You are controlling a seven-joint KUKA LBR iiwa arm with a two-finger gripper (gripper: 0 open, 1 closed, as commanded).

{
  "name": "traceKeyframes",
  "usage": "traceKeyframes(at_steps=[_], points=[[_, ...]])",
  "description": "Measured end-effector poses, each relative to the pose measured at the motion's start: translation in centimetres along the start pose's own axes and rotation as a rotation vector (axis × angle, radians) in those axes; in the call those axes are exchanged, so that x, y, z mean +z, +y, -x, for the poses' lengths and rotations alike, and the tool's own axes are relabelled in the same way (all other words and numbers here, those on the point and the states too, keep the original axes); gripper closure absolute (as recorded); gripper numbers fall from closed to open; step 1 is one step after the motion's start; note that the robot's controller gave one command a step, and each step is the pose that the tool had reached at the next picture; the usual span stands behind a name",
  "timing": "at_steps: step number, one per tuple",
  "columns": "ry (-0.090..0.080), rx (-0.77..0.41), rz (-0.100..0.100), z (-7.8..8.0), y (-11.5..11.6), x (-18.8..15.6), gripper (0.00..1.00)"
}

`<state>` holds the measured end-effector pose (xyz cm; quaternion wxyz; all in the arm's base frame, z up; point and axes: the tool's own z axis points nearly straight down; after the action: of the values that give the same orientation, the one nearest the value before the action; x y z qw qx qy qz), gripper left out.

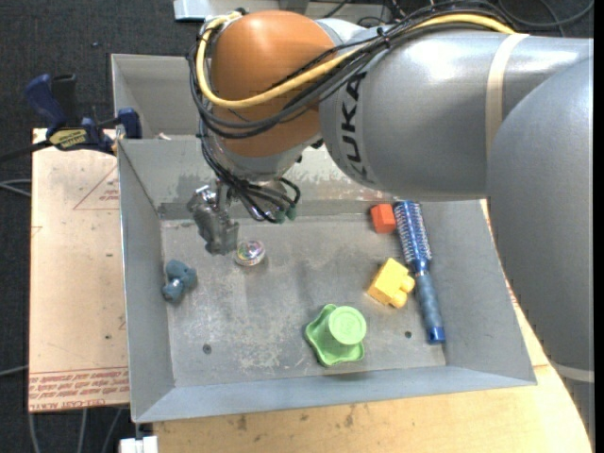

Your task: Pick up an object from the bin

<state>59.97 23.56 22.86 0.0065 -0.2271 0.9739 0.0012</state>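
The arm (453,92) reaches in from the right, and the pincer (215,225) hangs low over the far-left part of the bin (142,281), under the orange cover (269,74) and its loop of cables (264,201). Just beside it, to the right and a touch nearer the camera, a small shiny round piece (249,253) lies on the bin floor. Is the pincer released or clenched? From up here I cannot tell, and nothing shows in its grip.

Off to the left a blue-grey lump (177,279) lies alone, apart from the pincer. Across the floor a green cup (336,334) sits near the front wall. A yellow block (393,283) is right beside a blue brush (420,267) along the right wall, and an orange block (382,217) lies at the brush's far end.
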Motion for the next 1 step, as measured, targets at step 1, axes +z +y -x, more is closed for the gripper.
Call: traceKeyframes(at_steps=[1], points=[[0.009, 0.000, 0.002, -0.16, 0.04, 0.56, 0.00]])
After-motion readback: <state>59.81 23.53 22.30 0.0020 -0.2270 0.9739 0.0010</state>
